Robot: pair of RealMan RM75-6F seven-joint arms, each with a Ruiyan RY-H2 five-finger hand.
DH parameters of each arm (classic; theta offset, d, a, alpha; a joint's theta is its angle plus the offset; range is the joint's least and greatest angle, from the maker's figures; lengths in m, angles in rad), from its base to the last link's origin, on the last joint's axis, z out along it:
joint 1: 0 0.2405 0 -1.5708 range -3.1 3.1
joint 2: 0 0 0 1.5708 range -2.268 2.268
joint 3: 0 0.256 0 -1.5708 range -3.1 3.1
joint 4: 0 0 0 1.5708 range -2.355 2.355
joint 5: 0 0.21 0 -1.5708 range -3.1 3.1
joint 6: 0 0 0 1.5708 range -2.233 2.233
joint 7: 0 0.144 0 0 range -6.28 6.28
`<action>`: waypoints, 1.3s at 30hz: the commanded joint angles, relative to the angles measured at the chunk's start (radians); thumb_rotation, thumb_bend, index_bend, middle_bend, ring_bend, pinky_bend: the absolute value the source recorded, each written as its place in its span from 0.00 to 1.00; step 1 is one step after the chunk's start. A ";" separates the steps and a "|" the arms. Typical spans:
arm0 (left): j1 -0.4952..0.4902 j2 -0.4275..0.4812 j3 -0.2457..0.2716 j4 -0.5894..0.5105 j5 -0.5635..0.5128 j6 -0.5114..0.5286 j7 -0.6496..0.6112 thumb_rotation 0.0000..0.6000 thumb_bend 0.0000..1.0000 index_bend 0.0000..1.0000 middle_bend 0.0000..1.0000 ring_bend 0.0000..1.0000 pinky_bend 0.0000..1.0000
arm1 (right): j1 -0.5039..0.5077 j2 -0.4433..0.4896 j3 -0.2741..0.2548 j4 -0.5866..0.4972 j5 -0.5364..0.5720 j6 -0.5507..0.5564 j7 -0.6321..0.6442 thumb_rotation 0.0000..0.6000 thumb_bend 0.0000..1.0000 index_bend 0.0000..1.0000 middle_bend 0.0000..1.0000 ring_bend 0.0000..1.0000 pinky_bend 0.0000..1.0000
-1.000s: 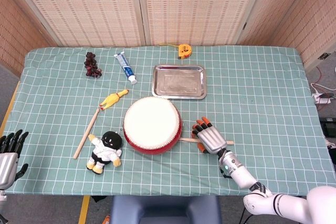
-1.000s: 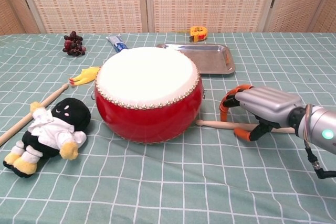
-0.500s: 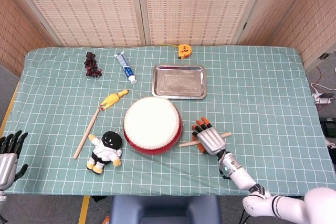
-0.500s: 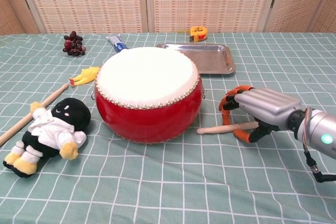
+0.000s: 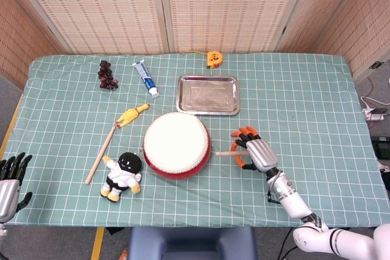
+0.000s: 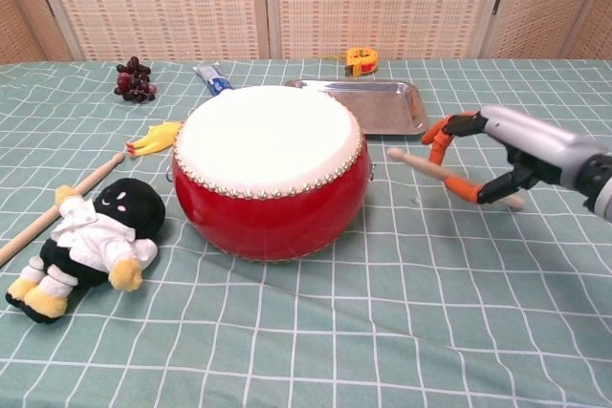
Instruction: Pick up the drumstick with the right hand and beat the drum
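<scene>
Chest view, nearest first: lying at the left front, a plush doll (image 6: 91,241), with a long wooden stick (image 6: 57,209) angling away just behind it. Sitting mid-table on the green checked cloth (image 6: 316,332), the red drum (image 6: 271,171) with its white skin facing up. Gripping the drumstick (image 6: 426,168) to the right of the drum, the right hand (image 6: 497,145), fingers wrapped around the shaft, orange fingertips curling under it. Hanging clear of the cloth, the drumstick, its free end pointing toward the drum's right side, close to the shell but apart from it. Lying behind the doll's stick, a yellow rubber chicken (image 6: 153,141). Resting behind the drum, a metal tray (image 6: 382,107). Sitting along the far edge, grapes (image 6: 134,80), a toothpaste tube (image 6: 212,78) and a yellow tape measure (image 6: 361,60).

Head view: showing at the lower left corner off the table edge, the left hand (image 5: 11,178), holding nothing, dark fingers spread upward. Holding the drumstick (image 5: 225,153) tilted beside the drum (image 5: 177,145), the right hand (image 5: 256,152).
</scene>
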 commanded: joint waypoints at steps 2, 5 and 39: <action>-0.001 0.006 0.000 -0.015 0.006 0.004 0.017 1.00 0.23 0.01 0.00 0.02 0.02 | -0.041 0.089 0.068 0.001 -0.018 0.057 0.544 1.00 0.46 0.60 0.21 0.10 0.08; -0.002 0.009 0.000 -0.027 0.010 0.007 0.026 1.00 0.23 0.01 0.00 0.02 0.02 | -0.032 0.114 0.062 0.039 -0.034 0.003 0.822 1.00 0.46 0.61 0.23 0.12 0.08; 0.008 0.021 0.007 -0.042 0.008 0.008 0.037 1.00 0.24 0.01 0.00 0.02 0.02 | 0.097 -0.104 -0.150 0.732 -0.250 -0.001 2.144 1.00 0.26 0.48 0.27 0.26 0.24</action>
